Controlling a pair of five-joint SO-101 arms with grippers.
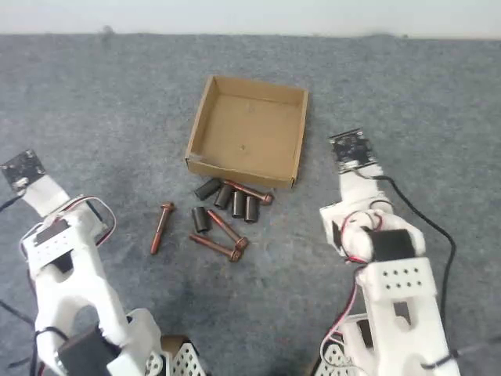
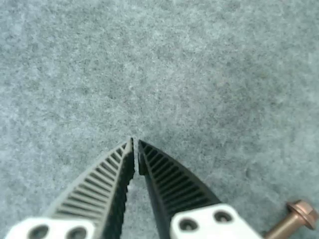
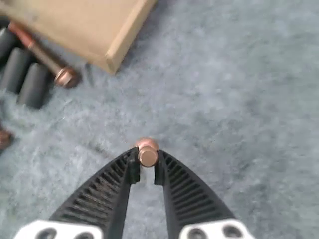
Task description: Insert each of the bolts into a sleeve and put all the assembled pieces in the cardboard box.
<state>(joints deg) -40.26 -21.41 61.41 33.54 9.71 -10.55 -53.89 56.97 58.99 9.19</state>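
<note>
Bolts (image 1: 227, 228) are, as far as I can judge, not yet in any sleeve, and the cardboard box (image 1: 244, 171) holds nothing. Farthest left, my left claw (image 2: 135, 145) hangs over bare grey surface (image 2: 159, 59), its tips pinched together on nothing. Near it lies a lone bolt (image 1: 162, 227), apart from the rest. Toward the middle, the dark sleeves (image 1: 238, 204) lie in a loose cluster in front of the box's near wall. Two bolts (image 1: 215, 245) meet at their heads just below them, and another bolt (image 1: 252, 192) rests against the row by the box. On the right, my right claw (image 3: 144, 159) is narrowed on the held bolt (image 3: 148, 155), pinching it at the very tips, above the surface near the box's corner.

That shallow pinch is my main worry. When I press the bolt into a sleeve it could swivel or slip out. The sleeves are round, loose and touching, so one may roll away or shove its neighbours unless my left claw opens and steadies it. In so crowded a cluster, either claw could also knock other pieces aside.
</note>
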